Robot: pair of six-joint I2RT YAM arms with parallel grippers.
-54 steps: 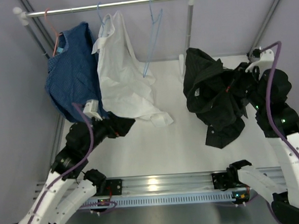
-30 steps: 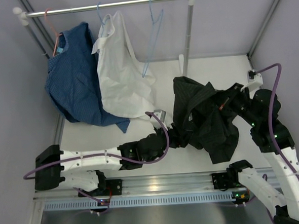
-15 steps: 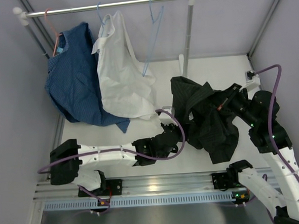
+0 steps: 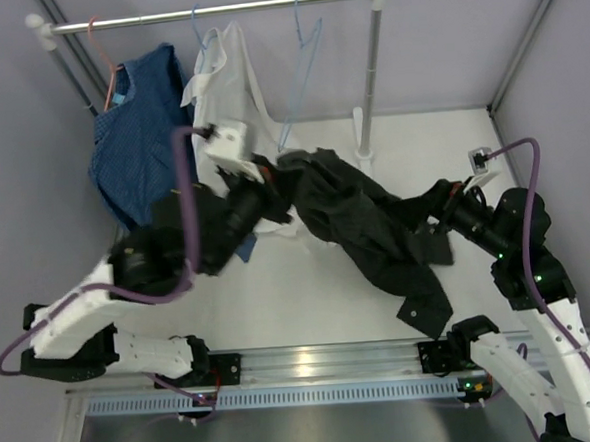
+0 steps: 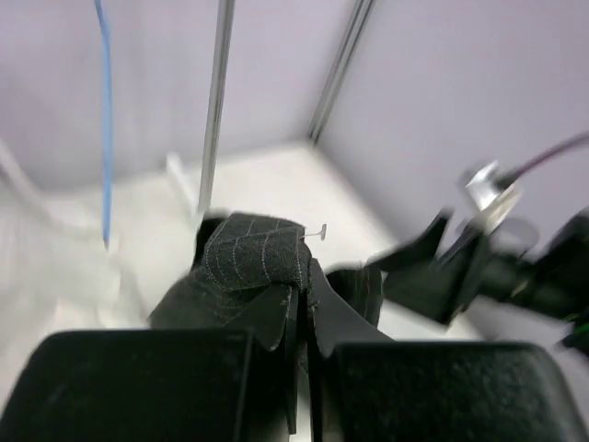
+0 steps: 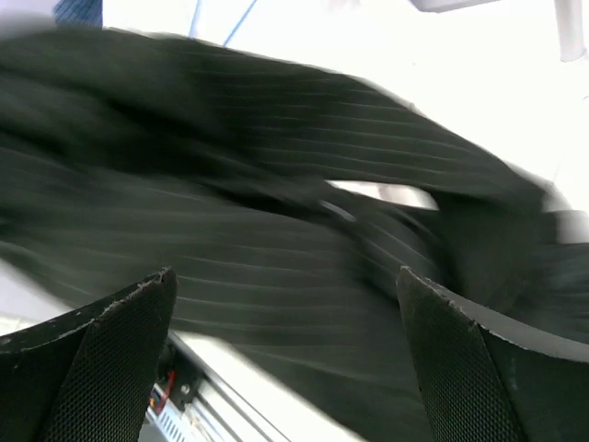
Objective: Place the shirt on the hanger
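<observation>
Shirt (image 4: 376, 241): black, pinstriped. It is strung as a slack band over the table (image 4: 280, 302) from one gripper to the other, with a loose tail trailing toward the near edge.

Left gripper (image 4: 266, 190): raised, just in front of the white shirt (image 4: 223, 105). Its fingers (image 5: 147, 387) are pressed together on a fold at the shirt's left end (the wrist view shows the striped fold pinched at the tips).

Right gripper (image 4: 437, 195): at the shirt's right end. Its fingers (image 6: 92, 359) stand wide apart, with blurred cloth lying across the gap. Whether the cloth touches them cannot be told.

Hanger (image 4: 301, 80): light-blue wire, bare. It is hooked on the rail (image 4: 212, 10) just right of the white shirt, behind the shirt's left end and apart from it.

Blue shirt (image 4: 140, 150): hangs at the rail's left end.
</observation>
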